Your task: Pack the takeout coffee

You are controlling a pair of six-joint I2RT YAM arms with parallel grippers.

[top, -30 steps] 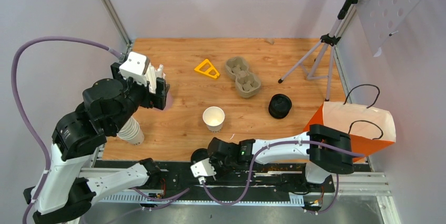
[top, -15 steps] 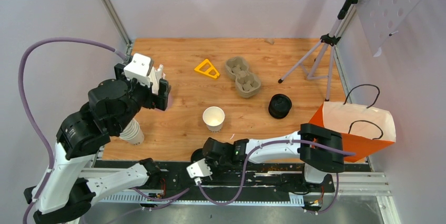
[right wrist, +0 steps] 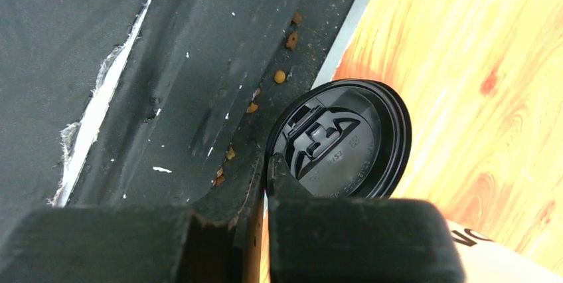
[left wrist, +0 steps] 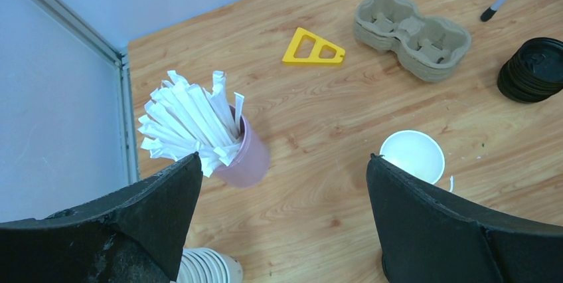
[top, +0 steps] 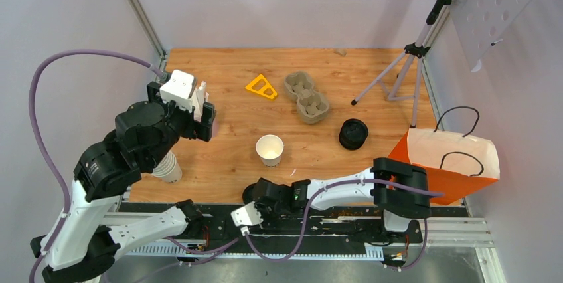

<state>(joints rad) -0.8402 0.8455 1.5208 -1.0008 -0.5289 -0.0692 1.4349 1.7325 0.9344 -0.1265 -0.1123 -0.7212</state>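
No cup with a lid on shows. One open white paper cup stands mid-table, also in the left wrist view. A single black lid lies at the table's near edge, over the black base rail; it also shows in the top view. My right gripper is low at that edge, its jaws shut on the lid's rim. My left gripper is open and empty, held high over the left side of the table.
A stack of black lids and a pulp cup carrier sit behind the cup. An orange-and-white paper bag stands right. A pink cup of wrapped straws, stacked cups, a yellow triangle and a tripod.
My right gripper has slid left along the near edge at the lid. My left arm has lowered slightly and stays open.
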